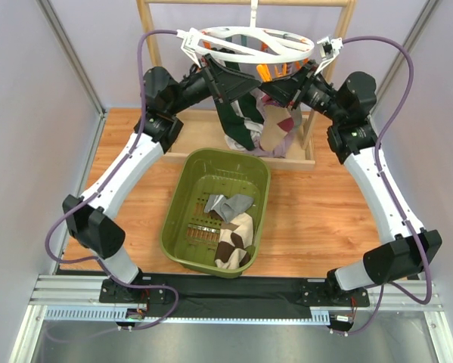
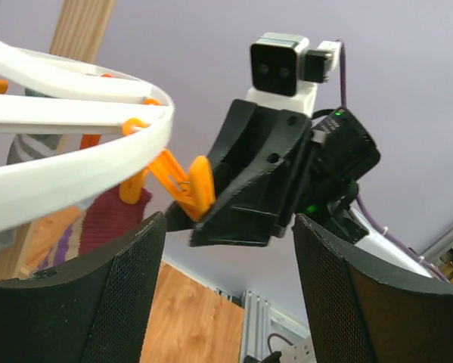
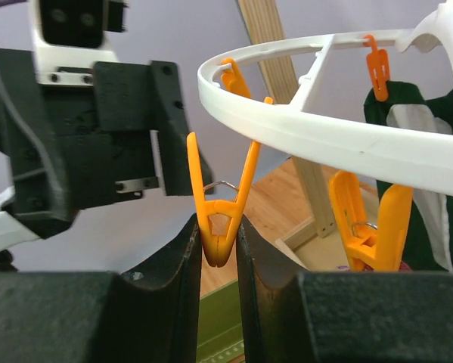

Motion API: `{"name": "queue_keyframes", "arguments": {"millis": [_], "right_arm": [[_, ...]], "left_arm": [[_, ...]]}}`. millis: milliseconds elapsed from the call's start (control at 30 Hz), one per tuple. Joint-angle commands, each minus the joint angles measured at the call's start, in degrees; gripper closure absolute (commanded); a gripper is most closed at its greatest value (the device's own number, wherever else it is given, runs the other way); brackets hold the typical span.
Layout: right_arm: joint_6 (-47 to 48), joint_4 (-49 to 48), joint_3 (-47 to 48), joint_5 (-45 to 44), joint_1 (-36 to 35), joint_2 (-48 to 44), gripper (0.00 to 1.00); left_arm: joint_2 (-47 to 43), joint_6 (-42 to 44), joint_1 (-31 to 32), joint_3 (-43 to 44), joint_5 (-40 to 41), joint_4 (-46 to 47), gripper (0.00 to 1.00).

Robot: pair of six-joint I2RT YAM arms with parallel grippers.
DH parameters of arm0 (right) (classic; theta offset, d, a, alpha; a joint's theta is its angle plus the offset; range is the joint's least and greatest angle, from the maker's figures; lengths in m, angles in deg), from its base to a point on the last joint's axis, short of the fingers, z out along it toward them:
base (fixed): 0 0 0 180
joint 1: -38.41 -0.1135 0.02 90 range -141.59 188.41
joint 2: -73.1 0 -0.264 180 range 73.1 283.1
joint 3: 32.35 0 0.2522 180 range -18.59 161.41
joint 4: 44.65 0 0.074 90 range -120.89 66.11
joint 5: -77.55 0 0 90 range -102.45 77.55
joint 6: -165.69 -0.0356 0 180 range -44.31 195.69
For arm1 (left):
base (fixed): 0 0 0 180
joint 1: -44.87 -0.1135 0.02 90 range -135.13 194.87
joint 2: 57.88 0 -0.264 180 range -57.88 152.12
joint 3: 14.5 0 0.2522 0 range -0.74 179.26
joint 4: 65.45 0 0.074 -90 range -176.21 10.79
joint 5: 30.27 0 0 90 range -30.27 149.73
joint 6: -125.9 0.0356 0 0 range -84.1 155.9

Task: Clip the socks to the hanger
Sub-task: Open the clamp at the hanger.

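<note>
The white ring hanger (image 3: 332, 140) hangs above the back of the surface (image 1: 317, 219), dark green and maroon socks (image 1: 240, 125) dangling beneath it. The right end effector (image 3: 218, 249) pinches an orange clip (image 3: 220, 219) under the rim. The left end effector (image 2: 228, 227) stands open and empty alongside. A grey sock (image 1: 228, 204) and an argyle sock (image 1: 237, 238) lie in the green basket (image 1: 182, 204).

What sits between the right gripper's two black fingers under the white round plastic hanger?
An orange plastic clip, pinched at its narrow end, arms spread above; right wrist view shows it.
</note>
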Motion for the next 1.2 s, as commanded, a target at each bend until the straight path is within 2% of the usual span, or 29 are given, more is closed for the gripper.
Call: {"name": "queue_keyframes", "arguments": {"millis": [0, 67, 200, 367, 467, 600, 700, 767, 800, 900, 1167], "right_arm": [[-6.9, 2.0, 2.3, 6.9, 1.3, 0.7, 1.00], [-8.5, 1.1, 2.4, 8.0, 2.0, 1.1, 1.00], [-9.3, 1.0, 3.2, 9.4, 2.5, 1.8, 1.00], [-11.2, -0.8, 2.4, 10.1, 2.5, 2.3, 1.00], [-11.8, -2.0, 2.1, 10.1, 2.8, 2.4, 1.00], [-12.2, -2.4, 2.1, 9.8, 2.6, 2.2, 1.00], [-12.6, -3.1, 2.2, 9.6, 2.6, 2.3, 1.00], [-13.0, -3.4, 2.3, 9.1, 2.6, 2.5, 1.00], [-13.1, -3.7, 2.3, 9.1, 2.6, 2.5, 1.00], [-13.5, -4.0, 2.3, 8.7, 2.6, 2.8, 1.00], [-13.9, -4.5, 2.2, 9.1, 2.7, 3.1, 1.00]], "left_arm": [[2.5, -1.6, 0.2, 1.6, -0.2, 7.0, 0.25], [3.2, -0.5, 0.5, 2.7, 0.4, 4.5, 0.25], [3.9, -1.4, 0.7, 1.8, 2.7, 5.3, 0.25], [6.8, -5.8, 0.8, 3.1, 3.4, 12.4, 0.23], [8.8, -6.0, 1.0, 6.3, 3.1, 9.5, 0.23], [8.9, -5.8, 1.2, 6.6, 4.0, 7.8, 0.23], [7.9, -3.9, 2.0, 6.7, 5.2, 2.7, 0.23], [5.2, -1.1, 3.2, 4.1, 8.4, -1.0, 0.22], [3.6, 0.0, 3.7, -0.4, 12.3, 0.3, 0.21], [-0.9, 0.9, 4.8, -7.3, 17.3, 6.0, 0.19], [-0.5, -0.2, 5.0, -8.7, 18.0, 13.1, 0.20]]}}
